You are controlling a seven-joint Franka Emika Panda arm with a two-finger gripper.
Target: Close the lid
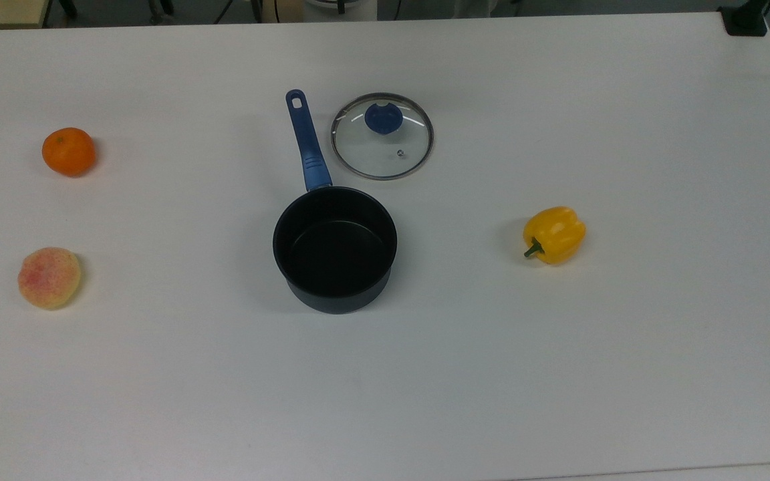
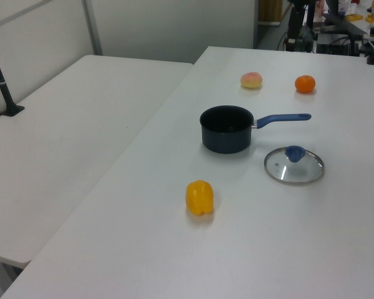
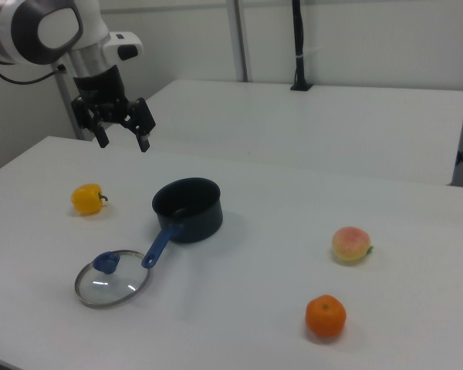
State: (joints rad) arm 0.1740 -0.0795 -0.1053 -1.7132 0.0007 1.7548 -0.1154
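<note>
Your gripper [image 3: 122, 131] hangs high above the table with its fingers spread apart and empty, while the lid [image 3: 113, 278] lies flat well below it toward the right view's bottom, just beside the saucepan [image 3: 188, 210] handle, knob up.

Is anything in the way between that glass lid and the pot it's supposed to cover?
Nothing visible. The lid lies flat on the table beside the saucepan, next to its blue handle. The open gripper hangs above, and the pot is empty.
</note>
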